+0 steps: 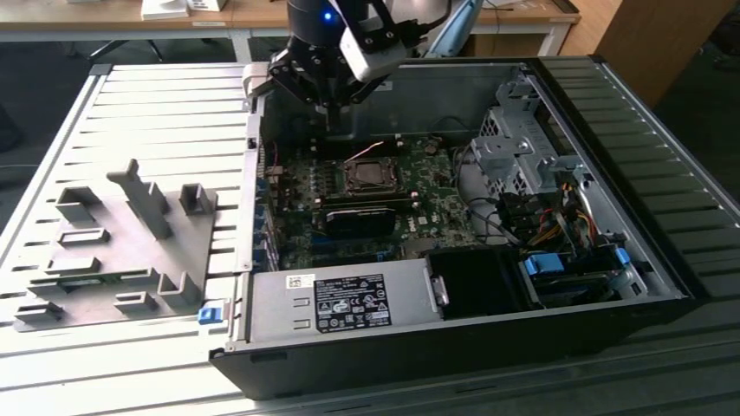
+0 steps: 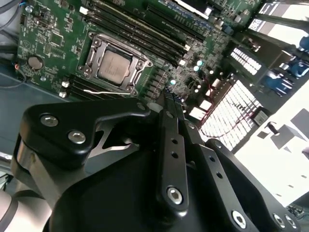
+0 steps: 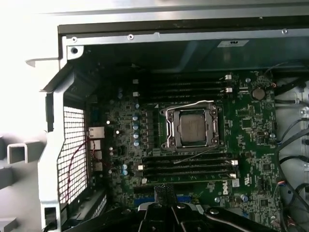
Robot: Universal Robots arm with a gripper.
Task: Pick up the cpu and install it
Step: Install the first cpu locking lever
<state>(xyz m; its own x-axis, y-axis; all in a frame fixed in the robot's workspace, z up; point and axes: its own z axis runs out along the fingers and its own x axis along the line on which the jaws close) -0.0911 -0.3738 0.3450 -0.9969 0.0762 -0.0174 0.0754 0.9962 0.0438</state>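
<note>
1. Your claw (image 2: 170, 96) has its slim black fingers pressed together, pinching nothing; the fingertips are visible in the exterior view.
2. Below the claw and apart from it, the cpu (image 3: 192, 126), flat, square and silvery-grey, sits inside the dark socket frame (image 3: 170, 128) on the green motherboard (image 3: 246, 145).

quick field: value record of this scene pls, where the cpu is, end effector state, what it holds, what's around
cpu: sits in the socket frame on the motherboard, silvery top showing in both wrist views
socket frame: dark, around the cpu, wire lever alongside
end effector: fingers together, nothing between them, above the board and apart from the cpu
motherboard: green, inside the open computer case
computer case: lying on its side on the slatted table
grey fixture tray: at the exterior view's left of the case, with grey blocks
</note>
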